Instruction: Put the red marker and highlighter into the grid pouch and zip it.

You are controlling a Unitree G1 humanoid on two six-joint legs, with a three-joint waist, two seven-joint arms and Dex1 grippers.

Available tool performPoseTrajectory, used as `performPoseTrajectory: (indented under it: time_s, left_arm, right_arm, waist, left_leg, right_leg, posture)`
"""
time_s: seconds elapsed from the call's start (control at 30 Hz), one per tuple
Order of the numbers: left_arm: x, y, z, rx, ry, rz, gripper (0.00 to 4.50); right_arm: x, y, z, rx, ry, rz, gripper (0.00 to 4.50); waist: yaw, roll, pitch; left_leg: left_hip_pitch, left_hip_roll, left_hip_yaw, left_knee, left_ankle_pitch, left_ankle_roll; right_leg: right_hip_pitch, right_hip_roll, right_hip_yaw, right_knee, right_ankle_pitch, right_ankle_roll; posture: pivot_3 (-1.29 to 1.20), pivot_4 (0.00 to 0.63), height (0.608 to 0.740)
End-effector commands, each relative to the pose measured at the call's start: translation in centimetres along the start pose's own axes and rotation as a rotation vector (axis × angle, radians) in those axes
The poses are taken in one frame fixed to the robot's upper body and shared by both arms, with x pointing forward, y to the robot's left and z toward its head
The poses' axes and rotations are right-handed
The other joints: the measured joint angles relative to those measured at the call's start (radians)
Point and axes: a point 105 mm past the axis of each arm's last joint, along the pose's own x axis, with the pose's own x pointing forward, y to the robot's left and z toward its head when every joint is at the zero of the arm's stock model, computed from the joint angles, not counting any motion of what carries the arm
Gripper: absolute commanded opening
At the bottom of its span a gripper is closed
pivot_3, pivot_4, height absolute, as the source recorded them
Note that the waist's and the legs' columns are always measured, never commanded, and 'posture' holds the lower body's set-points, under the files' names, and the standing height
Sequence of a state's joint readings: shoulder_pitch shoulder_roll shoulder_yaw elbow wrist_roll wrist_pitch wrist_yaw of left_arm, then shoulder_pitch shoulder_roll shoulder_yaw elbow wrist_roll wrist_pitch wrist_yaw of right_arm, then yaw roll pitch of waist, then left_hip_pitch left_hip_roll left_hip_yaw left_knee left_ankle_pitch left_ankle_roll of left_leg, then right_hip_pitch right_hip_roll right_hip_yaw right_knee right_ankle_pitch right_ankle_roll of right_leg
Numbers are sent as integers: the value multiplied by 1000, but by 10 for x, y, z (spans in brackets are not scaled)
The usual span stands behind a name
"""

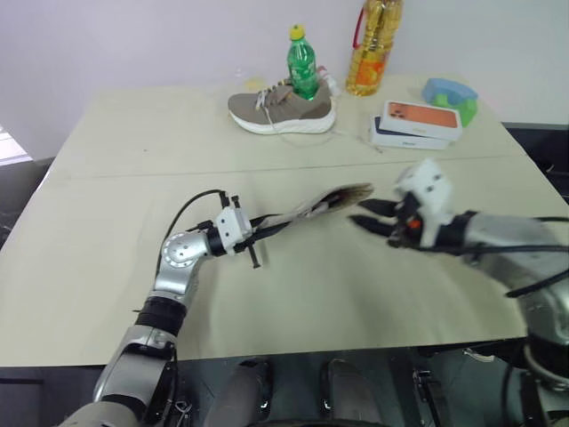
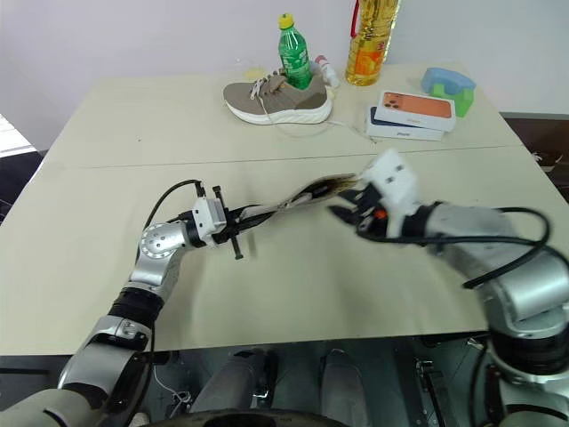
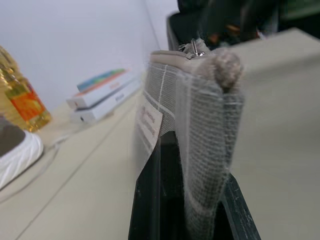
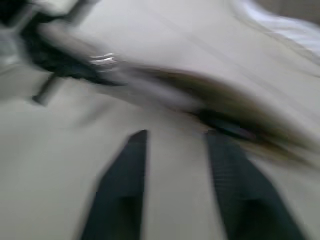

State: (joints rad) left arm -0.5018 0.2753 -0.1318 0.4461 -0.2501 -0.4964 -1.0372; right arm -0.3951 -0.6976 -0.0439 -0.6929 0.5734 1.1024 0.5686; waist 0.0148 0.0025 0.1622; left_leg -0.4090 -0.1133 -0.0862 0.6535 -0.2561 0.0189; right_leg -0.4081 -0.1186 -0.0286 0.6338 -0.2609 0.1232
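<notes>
Zipping looks like the step now. Left gripper [image 1: 258,227] clamps the pouch [image 1: 316,206] above the table. Right gripper [image 1: 369,216], fingers apart, moves in fast at its three o'clock; next it must catch the zipper.

Grey woven cloth pouch [image 3: 200,125] with white grid lines, a small white sewn label and a metal zipper. Matt, smooth cream tabletop [image 1: 107,222]. Left pincer [image 1: 267,227] has matt black fingers on a shiny silver metal arm. Suede-like tan shoe [image 1: 283,110] with white rubber sole. Glossy green plastic bottle [image 1: 302,64]; clear oil bottle [image 1: 373,44].
</notes>
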Motion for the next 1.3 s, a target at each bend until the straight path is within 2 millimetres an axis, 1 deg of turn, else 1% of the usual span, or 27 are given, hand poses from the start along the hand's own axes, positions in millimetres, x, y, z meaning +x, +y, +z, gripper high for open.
performPoseTrajectory:
  time_s: [0.03, 0.17, 0.23, 0.4, 0.77, 0.8, 0.83, 0.87, 0.9, 0.93, 1.0, 1.13, 1.3]
  left_arm:
    - [1, 8, 14, 27, -44, 30, 0]
    - [3, 5, 15, 19, -53, 17, 0]
    - [4, 4, 15, 16, -55, 13, 0]
    - [5, 3, 15, 14, -57, 8, 0]
    - [7, 0, 14, 16, -56, -5, 0]
    - [7, 0, 14, 17, -55, -7, 0]
    - [7, 0, 14, 17, -55, -8, 0]
    - [7, 0, 14, 18, -54, -9, 0]
    - [7, 0, 13, 18, -52, -10, 0]
    - [7, 0, 13, 18, -51, -10, 0]
    - [7, 0, 13, 20, -47, -12, 0]
    - [6, 0, 11, 26, -37, -17, 0]
    - [-3, 2, 2, 65, 25, -29, 0]
  right_arm:
    - [1, -2, 17, -49, -63, -57, 3344]
    - [7, -3, 21, -76, -80, -73, 3344]
    - [10, -2, 22, -116, -80, -72, 3344]
    - [12, -3, 25, -159, -90, -73, 3344]
    - [18, 1, 24, -210, -86, -37, 3344]
    - [18, 1, 24, -211, -89, -40, 2803]
    - [18, 0, 24, -211, -92, -42, 2509]
    - [18, -1, 25, -212, -94, -46, 2025]
    - [18, -1, 26, -218, -96, -51, 1322]
    - [18, -2, 26, -225, -97, -56, 1086]
    - [17, -4, 28, -232, -103, -65, 45]
    - [15, -5, 31, -251, -109, -68, 45]
    - [5, -10, 40, -256, -134, -83, 45]
  waist:
    - [0, 0, 0]
    - [-2, 0, 0]
    - [-2, 0, 0]
    - [-2, 0, 0]
    - [-2, 0, 0]
    - [-2, 0, 0]
    - [-2, 0, 0]
    - [-2, 0, 0]
    - [-2, 0, 0]
    - [-2, 0, 0]
    - [-2, 0, 0]
    - [-2, 0, 0]
    - [-2, 0, 0]
  left_leg:
    - [0, 0, 0, 0, 0, 0]
    - [0, 0, 0, 0, 0, 0]
    - [0, 0, 0, 0, 0, 0]
    - [0, 0, 0, 0, 0, 0]
    - [0, 0, 0, 0, 0, 0]
    - [0, 0, 0, 0, 0, 0]
    - [0, 0, 0, 0, 0, 0]
    - [0, 0, 0, 0, 0, 0]
    - [0, 0, 0, 0, 0, 0]
    - [0, 0, 0, 0, 0, 0]
    - [0, 0, 0, 0, 0, 0]
    - [0, 0, 0, 0, 0, 0]
    - [0, 0, 0, 0, 0, 0]
  right_leg:
    - [0, 0, 0, 0, 0, 0]
    - [0, 0, 0, 0, 0, 0]
    - [0, 1, 0, 0, 0, 0]
    - [0, 1, 0, 0, 0, 0]
    - [0, 1, 0, 0, 0, 0]
    - [0, 1, 0, 0, 0, 0]
    - [0, 1, 0, 0, 0, 0]
    - [0, 1, 0, 0, 0, 0]
    - [0, 1, 0, 0, 0, 0]
    - [0, 1, 0, 0, 0, 0]
    - [0, 1, 0, 0, 0, 0]
    - [0, 1, 0, 0, 0, 0]
    - [0, 1, 0, 0, 0, 0]
  posture:
    - [0, 150, 740]
    - [0, 150, 740]
    - [0, 150, 740]
    - [0, 150, 740]
    - [0, 150, 740]
    - [0, 150, 740]
    - [0, 150, 740]
    - [0, 150, 740]
    - [0, 150, 740]
    - [0, 150, 740]
    - [0, 150, 740]
    - [0, 150, 740]
    - [0, 150, 740]
